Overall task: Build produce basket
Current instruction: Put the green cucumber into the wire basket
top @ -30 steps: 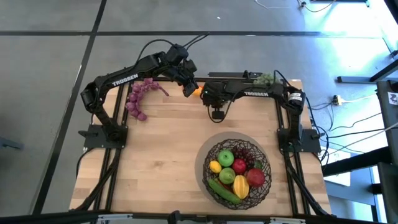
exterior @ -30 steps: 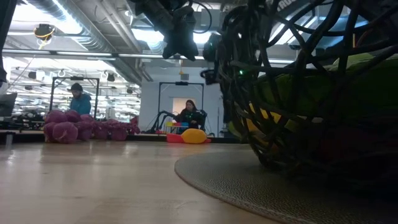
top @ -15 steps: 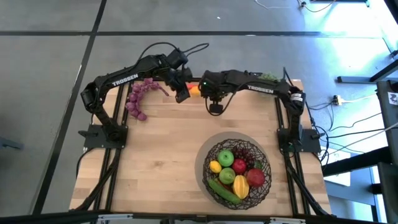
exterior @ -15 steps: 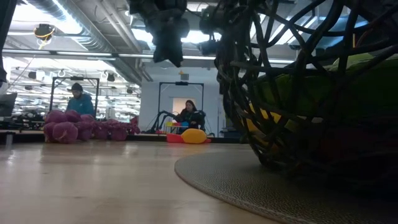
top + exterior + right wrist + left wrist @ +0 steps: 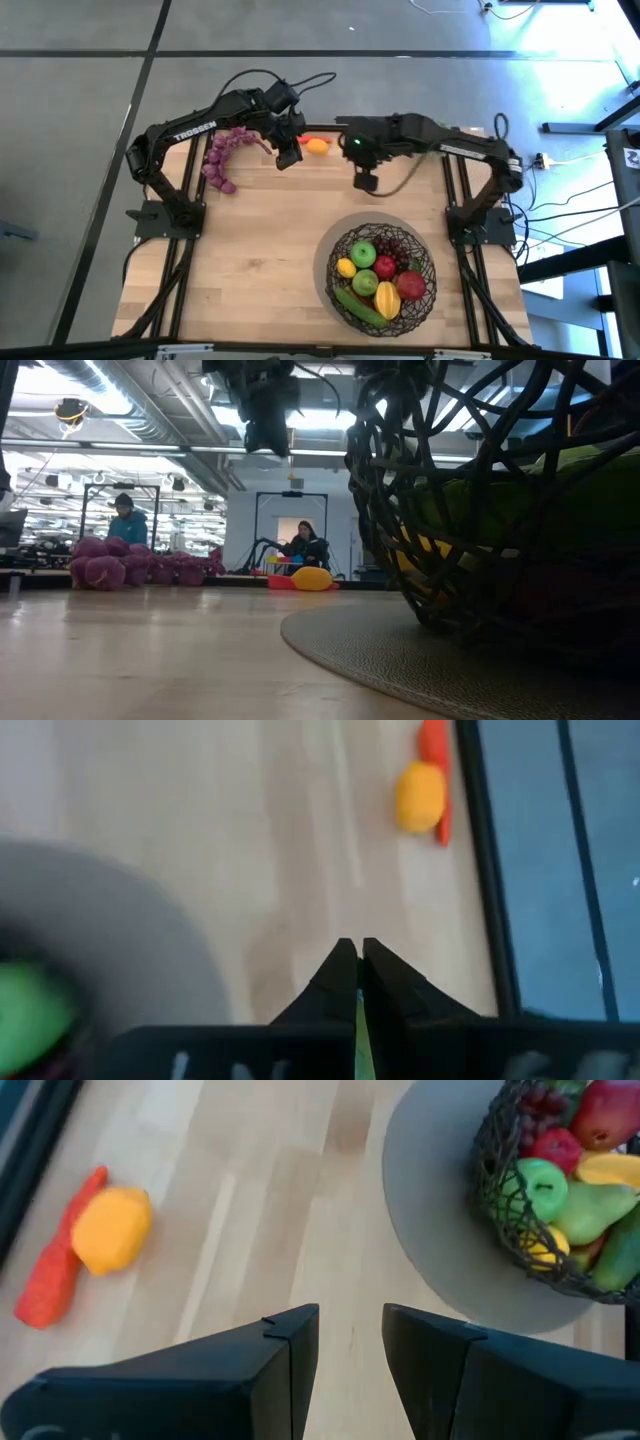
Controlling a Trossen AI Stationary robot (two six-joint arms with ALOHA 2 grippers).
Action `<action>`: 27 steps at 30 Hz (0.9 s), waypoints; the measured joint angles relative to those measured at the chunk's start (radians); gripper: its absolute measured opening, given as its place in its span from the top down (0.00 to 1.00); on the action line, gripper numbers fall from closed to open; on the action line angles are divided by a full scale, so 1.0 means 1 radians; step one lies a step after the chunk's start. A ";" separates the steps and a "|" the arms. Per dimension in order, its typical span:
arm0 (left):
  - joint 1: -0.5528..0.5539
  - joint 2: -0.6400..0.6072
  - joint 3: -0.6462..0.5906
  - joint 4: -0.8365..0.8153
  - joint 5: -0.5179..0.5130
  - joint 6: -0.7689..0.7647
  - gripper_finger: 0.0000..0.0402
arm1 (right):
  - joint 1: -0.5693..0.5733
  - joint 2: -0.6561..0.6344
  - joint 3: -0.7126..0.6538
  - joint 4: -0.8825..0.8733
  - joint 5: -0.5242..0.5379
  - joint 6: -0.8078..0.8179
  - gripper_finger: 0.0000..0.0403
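We list the basket (image 5: pixel 381 275), holding apples, lemons and cucumber, on a round mat at the table's (image 5: pixel 250 250) near right. At the far edge: purple grapes (image 5: pixel 222 155), a lemon (image 5: pixel 317 146) touching a chili (image 5: pixel 55 1275). We note the left gripper (image 5: pixel 288 158) slightly parted and empty beside the lemon, the right gripper (image 5: pixel 366 182) closed on a thin green item.

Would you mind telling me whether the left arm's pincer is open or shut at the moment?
Open. In the left wrist view, the left pincer shows a clear gap between its two dark fingers, with bare table visible through it and nothing held.
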 joint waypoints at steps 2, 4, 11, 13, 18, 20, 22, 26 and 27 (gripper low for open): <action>-0.007 -0.004 0.002 0.010 0.002 0.011 0.74 | 0.035 -0.032 0.000 -0.058 0.000 0.025 1.00; -0.010 -0.001 0.001 0.005 0.001 0.013 0.74 | 0.071 -0.060 0.000 -0.099 0.000 0.048 1.00; -0.033 -0.001 0.001 0.020 0.032 0.032 0.74 | 0.208 -0.147 0.000 -0.149 -0.050 0.198 1.00; -0.050 -0.001 0.001 0.029 0.081 0.061 0.74 | 0.258 -0.158 0.000 -0.156 -0.070 0.226 1.00; -0.095 -0.001 0.001 0.074 0.175 0.058 0.74 | 0.393 -0.170 0.000 -0.188 -0.095 0.263 1.00; -0.119 -0.001 0.001 0.097 0.176 0.032 0.74 | 0.446 -0.169 0.000 -0.190 -0.105 0.282 1.00; -0.143 -0.001 0.001 0.115 0.176 0.015 0.74 | 0.498 -0.170 0.000 -0.190 -0.115 0.304 1.00; -0.187 -0.001 0.001 0.162 0.176 -0.026 0.74 | 0.599 -0.170 0.000 -0.184 -0.138 0.357 1.00; -0.199 -0.001 0.001 0.170 0.174 -0.040 0.74 | 0.626 -0.170 0.000 -0.178 -0.145 0.378 1.00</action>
